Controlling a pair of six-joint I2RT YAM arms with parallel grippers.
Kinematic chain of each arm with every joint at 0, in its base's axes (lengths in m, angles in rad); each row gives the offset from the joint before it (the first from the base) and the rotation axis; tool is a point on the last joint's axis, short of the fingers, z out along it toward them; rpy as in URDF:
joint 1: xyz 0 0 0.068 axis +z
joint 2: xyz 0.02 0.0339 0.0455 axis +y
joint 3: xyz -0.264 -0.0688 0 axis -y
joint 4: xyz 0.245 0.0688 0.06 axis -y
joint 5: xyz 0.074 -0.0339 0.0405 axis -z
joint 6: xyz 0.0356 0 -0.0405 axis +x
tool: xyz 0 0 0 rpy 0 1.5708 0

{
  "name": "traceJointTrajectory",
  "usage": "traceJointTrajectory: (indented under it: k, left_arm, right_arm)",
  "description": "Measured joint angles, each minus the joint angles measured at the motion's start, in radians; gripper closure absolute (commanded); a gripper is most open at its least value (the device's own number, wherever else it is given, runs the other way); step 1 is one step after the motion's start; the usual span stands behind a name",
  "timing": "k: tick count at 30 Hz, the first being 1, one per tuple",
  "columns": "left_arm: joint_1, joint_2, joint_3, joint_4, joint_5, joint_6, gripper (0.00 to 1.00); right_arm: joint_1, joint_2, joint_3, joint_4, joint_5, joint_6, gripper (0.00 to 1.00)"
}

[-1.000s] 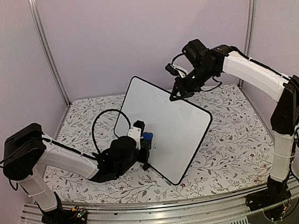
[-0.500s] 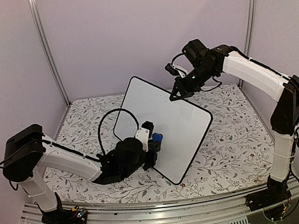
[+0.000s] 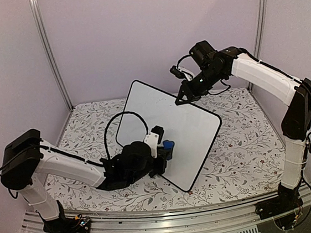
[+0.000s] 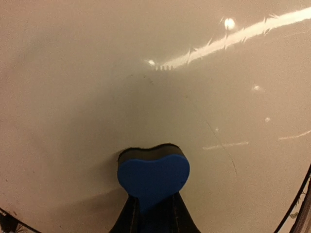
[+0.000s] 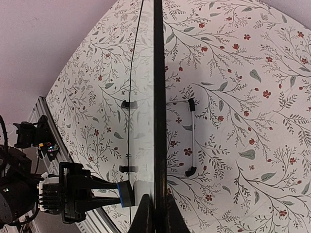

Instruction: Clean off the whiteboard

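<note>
Here, mid-frame, the tilted whiteboard (image 3: 173, 128) stands on the floral surface (image 3: 247, 140), right gripper (image 3: 185, 98) fingers pinching its upper edge; left gripper (image 3: 166, 149) fingers pinch a blue eraser (image 4: 153, 177) against it.

- The whiteboard (image 3: 184, 124) stands tilted across the middle of the top view and splits the surface (image 3: 248, 151) into a left and a right part.
- Midway along its upper edge the right gripper (image 3: 182, 99) clamps the frame, and the arm arcs over the upper right.
- At the board's lower-left face the left gripper (image 3: 166, 149) presses a blue eraser (image 3: 169, 145); arm and cable loop (image 3: 110, 133) fill the lower left.
- Open floral surface lies right of the board.
- Behind the board, a thin bar (image 5: 194, 141) sits close.
</note>
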Motion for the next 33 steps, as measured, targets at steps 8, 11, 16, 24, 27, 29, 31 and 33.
traceJointTrajectory:
  k: [8, 11, 16, 24, 27, 29, 31, 33]
  left_arm:
    - [0.086, -0.059, -0.036, -0.111, 0.020, -0.025, 0.97]
    - [0.124, -0.070, -0.076, -0.142, 0.000, -0.023, 0.96]
    - [0.130, -0.071, -0.132, -0.141, -0.006, 0.000, 0.96]
    - [0.058, -0.052, -0.131, -0.108, -0.010, 0.051, 0.96]
    - [0.024, -0.031, -0.109, -0.106, -0.042, 0.061, 0.96]
    - [0.003, -0.019, -0.093, -0.111, -0.069, 0.067, 0.96]
    - [-0.016, -0.011, -0.079, -0.114, -0.086, 0.071, 0.96]
    - [-0.033, -0.007, -0.066, -0.114, -0.089, 0.076, 0.96]
  right_arm:
    - [0.003, 0.000, 0.000, 0.006, -0.001, 0.011, 1.00]
    - [0.004, 0.000, 0.000, 0.006, -0.001, 0.018, 1.00]
    - [0.004, 0.000, 0.000, 0.006, -0.001, 0.022, 1.00]
    - [0.005, 0.000, 0.000, 0.006, -0.001, 0.022, 1.00]
    - [0.005, 0.000, 0.000, 0.006, 0.000, 0.021, 1.00]
    - [0.005, 0.000, 0.001, 0.006, 0.000, 0.020, 1.00]
    - [0.005, 0.000, 0.001, 0.007, 0.000, 0.018, 1.00]
    - [0.005, 0.000, 0.001, 0.008, 0.000, 0.015, 1.00]
